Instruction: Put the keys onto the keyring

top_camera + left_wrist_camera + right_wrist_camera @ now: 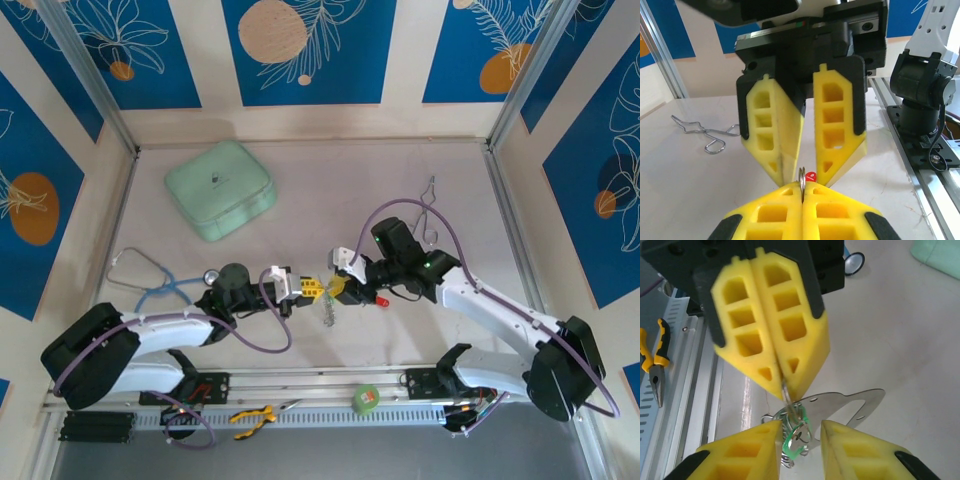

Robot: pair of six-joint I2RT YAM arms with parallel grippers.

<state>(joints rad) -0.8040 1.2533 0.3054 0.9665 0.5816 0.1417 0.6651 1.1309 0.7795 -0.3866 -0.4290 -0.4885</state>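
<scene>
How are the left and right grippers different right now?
The left gripper is shut, fingers pressed together; the right gripper is open, fingers apart. The left gripper pinches a metal ring edge-on; the right gripper only straddles that ring without clamping it. Both have yellow fingers and meet tip to tip.

Red key (pixel 811 176) mostly hidden, green key (pixel 789 446) partly hidden

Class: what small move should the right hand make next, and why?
Probably close the right hand on the green key between its open fingers. The left hand pinches the keyring, so the key needs gripping before threading.
</scene>
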